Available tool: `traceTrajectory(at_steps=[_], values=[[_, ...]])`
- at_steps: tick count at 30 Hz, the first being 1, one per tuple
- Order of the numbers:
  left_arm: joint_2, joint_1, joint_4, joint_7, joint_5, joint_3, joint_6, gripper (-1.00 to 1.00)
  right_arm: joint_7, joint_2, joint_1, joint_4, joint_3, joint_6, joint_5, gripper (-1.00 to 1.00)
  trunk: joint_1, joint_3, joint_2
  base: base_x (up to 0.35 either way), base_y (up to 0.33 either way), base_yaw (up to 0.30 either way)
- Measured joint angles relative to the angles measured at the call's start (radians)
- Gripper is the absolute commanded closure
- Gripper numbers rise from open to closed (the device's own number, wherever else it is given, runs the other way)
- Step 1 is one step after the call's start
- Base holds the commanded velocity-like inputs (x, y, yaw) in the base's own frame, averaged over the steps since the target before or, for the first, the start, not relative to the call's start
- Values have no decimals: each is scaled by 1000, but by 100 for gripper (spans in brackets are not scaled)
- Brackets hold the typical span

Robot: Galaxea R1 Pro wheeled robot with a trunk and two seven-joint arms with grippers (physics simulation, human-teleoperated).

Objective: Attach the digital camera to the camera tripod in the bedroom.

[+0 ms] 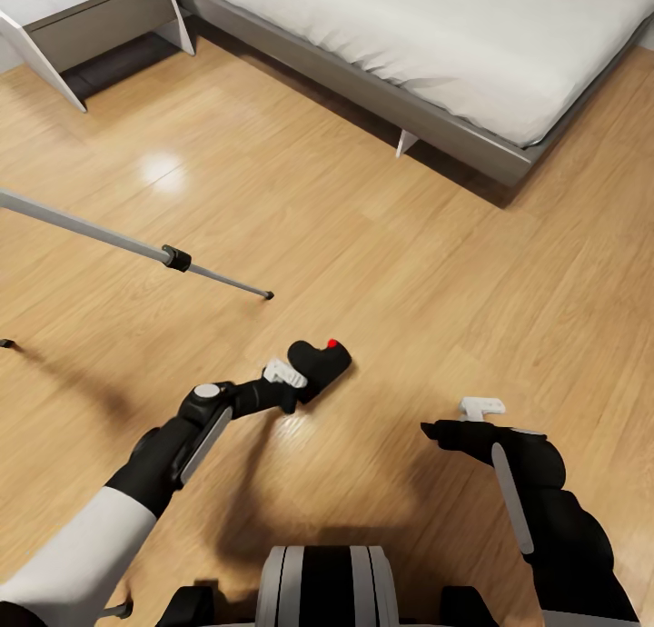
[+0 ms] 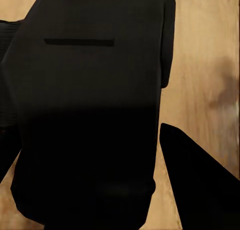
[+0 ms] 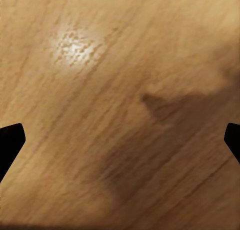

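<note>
The digital camera [image 1: 322, 363], matte black with a red button, lies low over the wood floor in front of me. My left gripper [image 1: 298, 386] reaches it from the near left and is shut on its body. In the left wrist view the camera's dark body [image 2: 90, 100] sits between the fingers, with one black finger [image 2: 200, 190] pressed against its side. One silver leg of the camera tripod [image 1: 109, 238] slants across the floor at left, and its head is out of view. My right gripper [image 1: 438, 430] hovers open over bare floor [image 3: 120, 110], well right of the camera.
The low grey bed [image 1: 436, 127] with a white mattress runs along the top right. A grey nightstand [image 1: 91, 18] stands at the top left. A second tripod foot [image 1: 5, 343] shows at the left edge. Open wood floor lies between the tripod and the bed.
</note>
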Motion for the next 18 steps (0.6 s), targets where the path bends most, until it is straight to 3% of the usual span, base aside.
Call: traceTrajectory(at_steps=[4, 9, 18], values=[[-5, 0, -37, 4, 69, -1, 0, 100, 0, 1, 0, 0, 0, 0, 0, -100, 0, 0, 0, 0, 0, 0], [-12, 0, -90, 12, 106, -4, 16, 100, 0, 1, 0, 0, 0, 0, 0, -100, 0, 0, 0, 0, 0, 0], [-45, 0, -122, 33, 114, -7, 62, 100, 0, 2, 0, 1, 1, -1, 0, -100, 0, 0, 0, 0, 0, 0]])
